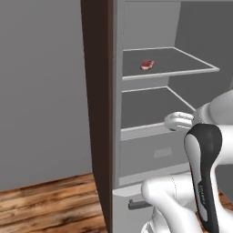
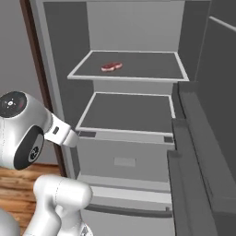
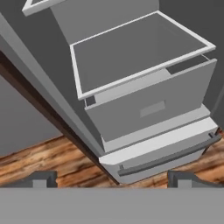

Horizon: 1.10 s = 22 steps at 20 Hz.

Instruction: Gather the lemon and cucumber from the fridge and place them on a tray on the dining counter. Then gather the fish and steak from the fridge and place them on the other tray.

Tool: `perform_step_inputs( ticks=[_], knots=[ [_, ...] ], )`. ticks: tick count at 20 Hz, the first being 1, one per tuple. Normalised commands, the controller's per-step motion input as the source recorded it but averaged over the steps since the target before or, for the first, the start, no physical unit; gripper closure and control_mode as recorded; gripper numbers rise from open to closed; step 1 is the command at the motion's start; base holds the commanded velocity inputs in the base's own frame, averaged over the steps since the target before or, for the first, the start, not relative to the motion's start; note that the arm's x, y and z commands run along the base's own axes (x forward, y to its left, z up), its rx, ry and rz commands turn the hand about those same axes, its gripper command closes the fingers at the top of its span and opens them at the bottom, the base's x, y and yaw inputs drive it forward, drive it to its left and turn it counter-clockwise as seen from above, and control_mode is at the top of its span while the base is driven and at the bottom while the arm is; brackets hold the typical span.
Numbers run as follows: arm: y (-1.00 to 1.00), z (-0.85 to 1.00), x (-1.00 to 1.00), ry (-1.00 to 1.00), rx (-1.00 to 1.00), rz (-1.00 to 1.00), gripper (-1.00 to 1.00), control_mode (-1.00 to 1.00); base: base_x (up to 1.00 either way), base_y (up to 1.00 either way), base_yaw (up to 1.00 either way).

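The fridge [image 1: 116,91] [image 2: 60,55] [image 3: 39,48] stands open, dark grey inside with pale-edged shelves. The steak [image 1: 147,65] [image 2: 111,67], a small red-pink slab, lies on the upper shelf toward its left side. My gripper [image 3: 113,180] is open, its two dark fingertips [image 3: 43,179] set far apart with nothing between them. It hangs in front of the fridge, below the steak's shelf, looking at the bare lower shelf [image 3: 131,52] and the drawer [image 3: 148,109] under it. The lemon, cucumber, trays and dining counter are out of view.
The open fridge door [image 2: 198,138] with its bins runs along the right. A dark brown panel [image 1: 98,113] borders the fridge on the left, with a grey wall beyond. A dark bar handle [image 3: 170,155] crosses the bottom drawer above the wood floor [image 1: 45,205].
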Motion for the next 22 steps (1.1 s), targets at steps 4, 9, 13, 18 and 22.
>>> perform_step_inputs(
  ticks=[4, 9, 13, 18, 22],
  knots=[
    [0.00, 0.00, 0.00, 0.00, 0.00, 0.00, -1.00, 1.00, 0.31, -0.31, 0.20],
    [0.00, 0.00, 0.00, 0.00, 0.00, 0.00, -1.00, 1.00, 0.30, -0.37, 0.18],
    [0.00, 0.00, 0.00, 0.00, 0.00, 0.00, -1.00, 1.00, 0.35, -0.43, 0.16],
    [0.00, 0.00, 0.00, 0.00, 0.00, 0.00, -1.00, 1.00, 0.42, -0.40, 0.16],
    [-0.11, 0.06, 0.06, -0.04, 0.00, 0.02, -1.00, -1.00, 0.36, -0.27, 0.10]
  ],
)
